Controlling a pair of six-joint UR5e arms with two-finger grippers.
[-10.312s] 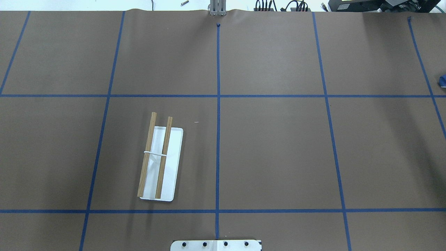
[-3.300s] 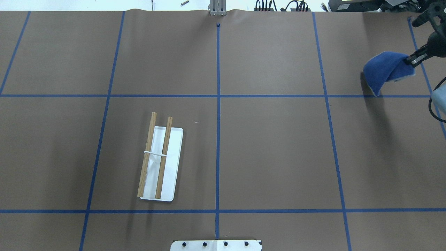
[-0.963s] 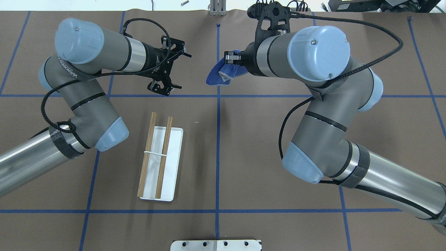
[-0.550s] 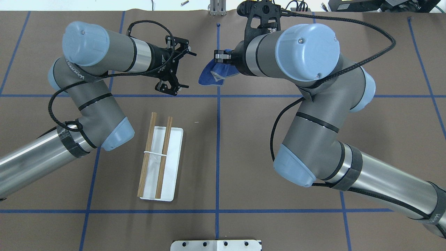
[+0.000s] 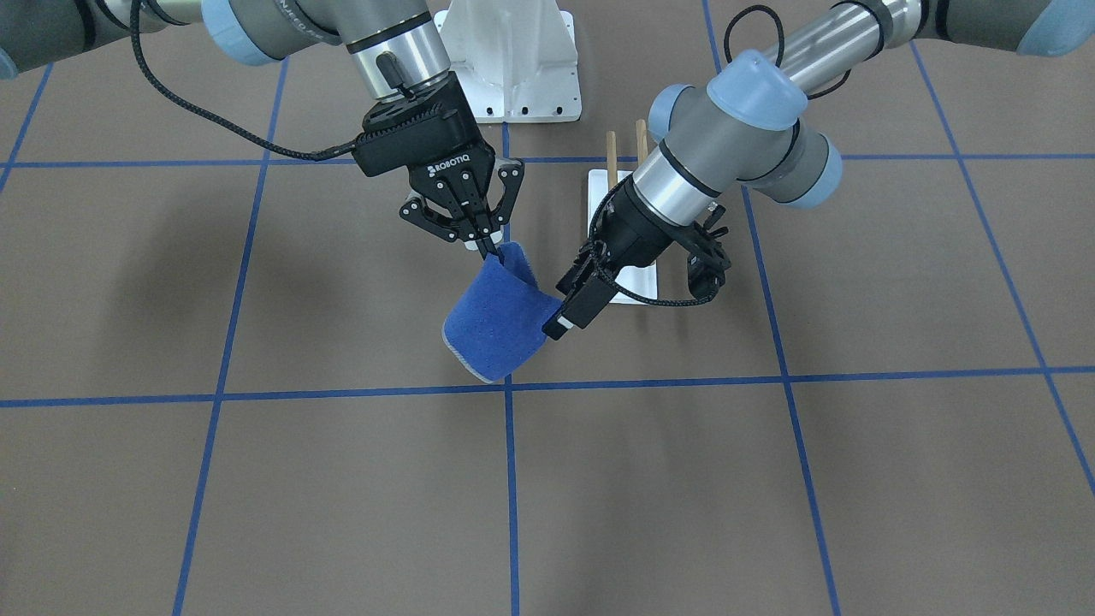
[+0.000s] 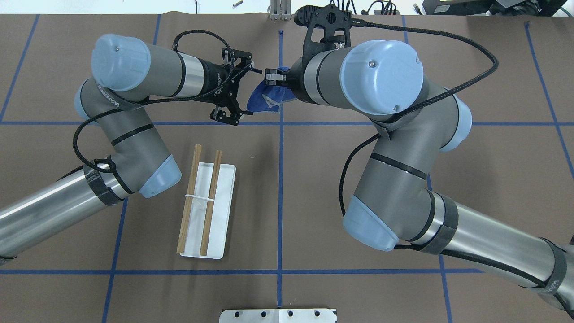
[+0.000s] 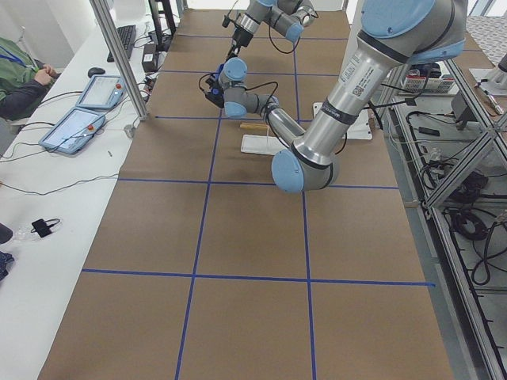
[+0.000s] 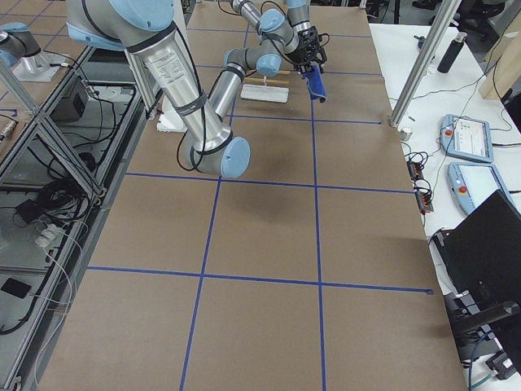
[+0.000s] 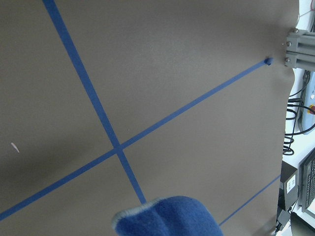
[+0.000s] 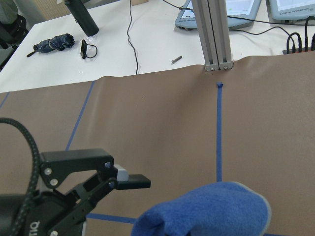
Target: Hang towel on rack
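The blue towel [image 6: 264, 96] hangs folded from my right gripper [image 6: 272, 76], which is shut on its upper edge above the table; in the front view the towel [image 5: 496, 316] droops below that gripper [image 5: 489, 248]. My left gripper [image 6: 238, 93] is open, jaws spread wide, right beside the towel's free edge; one finger [image 5: 565, 315] is at the cloth. The rack [image 6: 206, 211] lies on the table near my left arm, its two wooden rods over the white base. The towel fills the bottom of the left wrist view [image 9: 167, 216] and the right wrist view [image 10: 206, 209].
A white bolted pedestal [image 5: 513, 60] stands at the robot's edge of the table. Blue tape lines grid the brown table [image 6: 358, 179]. The left arm's elbow [image 6: 157, 177] hangs close to the rack. Operators' tablets [image 7: 79, 119] lie beyond the far edge.
The right gripper has carried the towel further to the left. The left gripper has moved right toward it, so its open fingers now stand at the towel's edge.
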